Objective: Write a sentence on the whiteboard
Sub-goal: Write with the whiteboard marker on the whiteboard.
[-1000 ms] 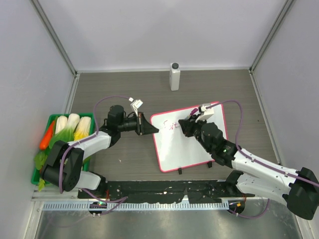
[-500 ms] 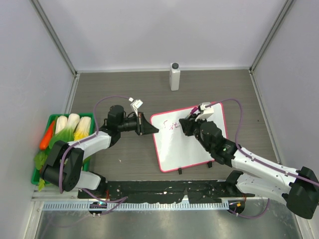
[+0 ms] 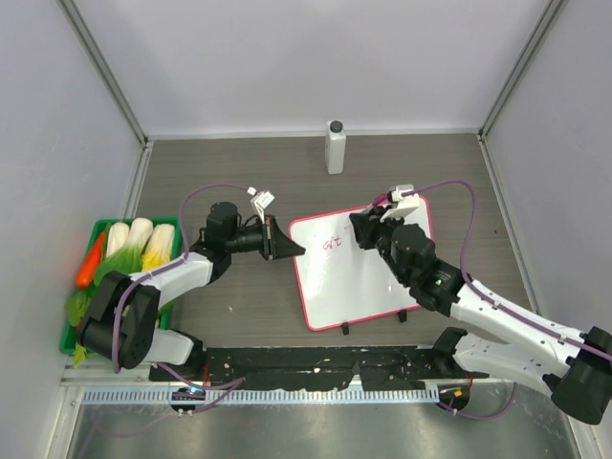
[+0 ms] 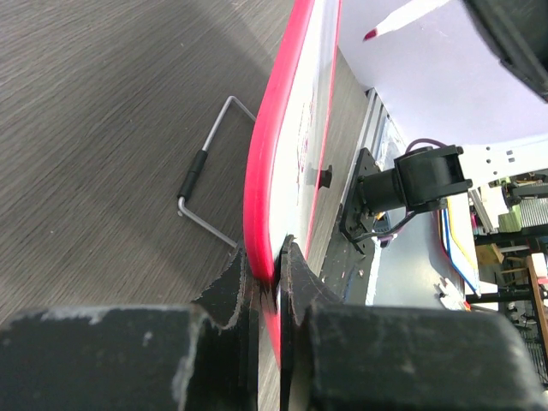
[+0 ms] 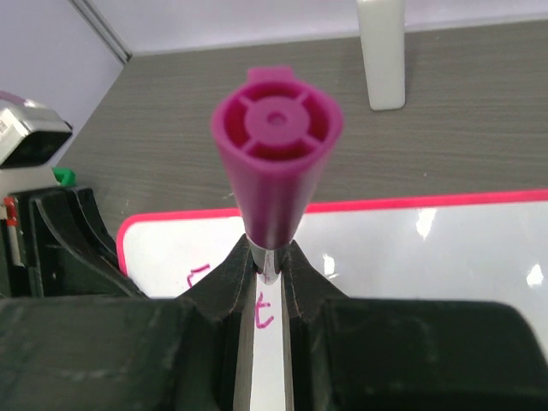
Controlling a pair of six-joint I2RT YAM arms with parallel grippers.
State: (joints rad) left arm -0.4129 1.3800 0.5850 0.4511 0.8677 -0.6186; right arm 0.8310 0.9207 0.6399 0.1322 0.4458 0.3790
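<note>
Both claws clamp: left claw (image 4: 265,272) on the whiteboard (image 3: 359,287) rim, right claw (image 5: 269,261) on the marker (image 5: 276,145); heavy pressure could shift the board and skew the sentence (image 3: 332,244).

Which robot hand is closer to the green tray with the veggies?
Left. The left gripper clamps the whiteboard at its left edge, right of the green tray. The right gripper, holding a pink marker, is farther right, over the board.

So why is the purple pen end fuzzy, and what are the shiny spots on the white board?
Right wrist view: the round magenta plastic marker end sits near the lens, so looks soft; the spots on the white, pink-framed whiteboard are glare. Left wrist view: the black gripper fingers blur too.
</note>
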